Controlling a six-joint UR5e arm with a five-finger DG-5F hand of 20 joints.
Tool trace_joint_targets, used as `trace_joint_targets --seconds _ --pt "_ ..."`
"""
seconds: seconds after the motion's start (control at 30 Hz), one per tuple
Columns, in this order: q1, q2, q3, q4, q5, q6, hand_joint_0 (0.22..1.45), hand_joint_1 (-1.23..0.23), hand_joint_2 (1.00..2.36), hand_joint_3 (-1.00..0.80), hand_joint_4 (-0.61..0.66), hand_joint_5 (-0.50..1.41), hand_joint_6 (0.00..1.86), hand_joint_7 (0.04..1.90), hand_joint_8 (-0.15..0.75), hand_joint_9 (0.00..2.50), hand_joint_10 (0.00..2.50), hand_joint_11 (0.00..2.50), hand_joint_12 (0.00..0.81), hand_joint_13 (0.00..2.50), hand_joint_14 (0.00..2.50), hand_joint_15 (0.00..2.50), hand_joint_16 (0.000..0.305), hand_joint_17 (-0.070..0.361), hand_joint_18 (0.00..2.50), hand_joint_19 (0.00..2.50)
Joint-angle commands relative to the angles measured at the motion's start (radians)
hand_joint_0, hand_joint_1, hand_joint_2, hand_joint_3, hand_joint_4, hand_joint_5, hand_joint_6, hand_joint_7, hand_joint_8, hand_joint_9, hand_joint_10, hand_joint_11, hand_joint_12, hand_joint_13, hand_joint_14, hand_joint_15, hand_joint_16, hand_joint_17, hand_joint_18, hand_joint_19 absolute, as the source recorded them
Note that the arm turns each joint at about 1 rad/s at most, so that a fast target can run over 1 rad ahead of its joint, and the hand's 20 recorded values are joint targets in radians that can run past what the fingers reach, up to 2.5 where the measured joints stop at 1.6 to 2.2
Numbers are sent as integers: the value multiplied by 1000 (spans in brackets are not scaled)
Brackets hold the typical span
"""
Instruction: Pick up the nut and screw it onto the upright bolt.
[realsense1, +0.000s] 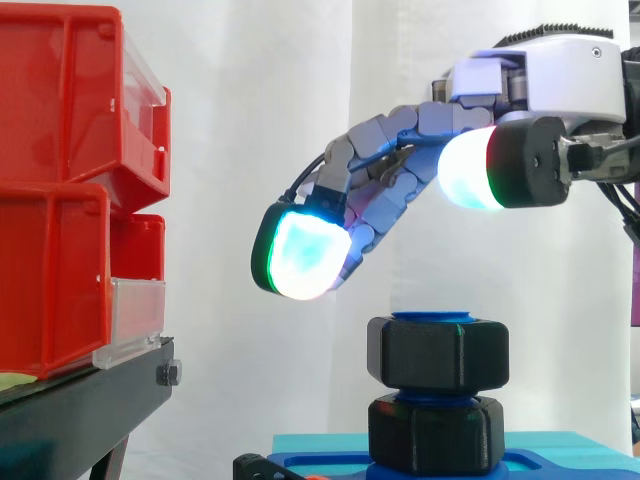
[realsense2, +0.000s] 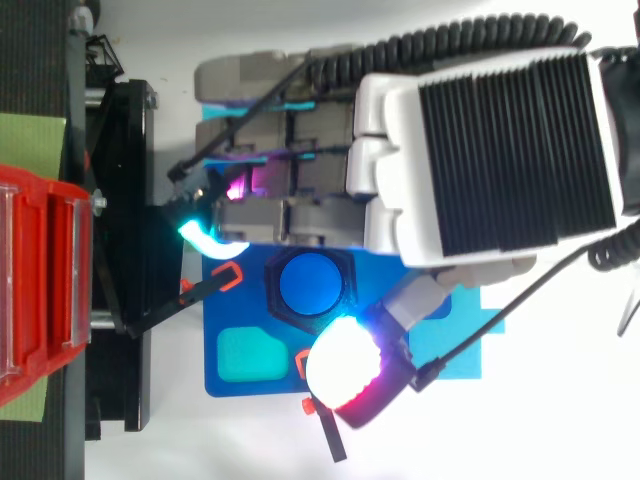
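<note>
Hovering robot hand (realsense1: 560, 85) is loosely spread, holding nothing, just above the nut (realsense1: 437, 352). Nut sits atop the blue bolt (realsense2: 310, 282), over 1 lower hex (realsense1: 437, 432). Nut is fully on the thread, so an off-centre finger push could hardly tilt it, cross-thread it or knock it off.

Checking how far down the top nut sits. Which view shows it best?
Side view: the top nut shows in profile on the bolt, above a second nut. The top view gives its hexagonal outline, not its height.
</note>
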Motion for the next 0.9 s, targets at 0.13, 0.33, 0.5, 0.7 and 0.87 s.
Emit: trace_joint_targets --seconds 0.13,0.33,0.5,0.7,0.87 --pt "31 0 -26 -6 26 19 510 -119 1000 -500 212 -111 502 732 215 635 0 0 267 488 0 0 28 63 137 0" --pt "37 0 -27 -54 25 21 511 -119 1000 -500 224 -105 503 815 223 631 0 0 271 487 0 0 28 63 135 0" --pt "35 0 -26 -58 22 21 518 -126 1000 -500 252 -81 505 1009 241 660 0 0 262 517 0 0 26 58 141 0" --pt "29 0 -26 -54 22 19 527 -147 1000 -500 195 -64 505 1204 247 696 0 0 248 551 0 0 21 48 169 0" --pt "24 0 -26 -54 20 19 531 -154 1000 -500 153 -55 505 1285 257 718 0 0 242 565 0 0 20 45 181 0"
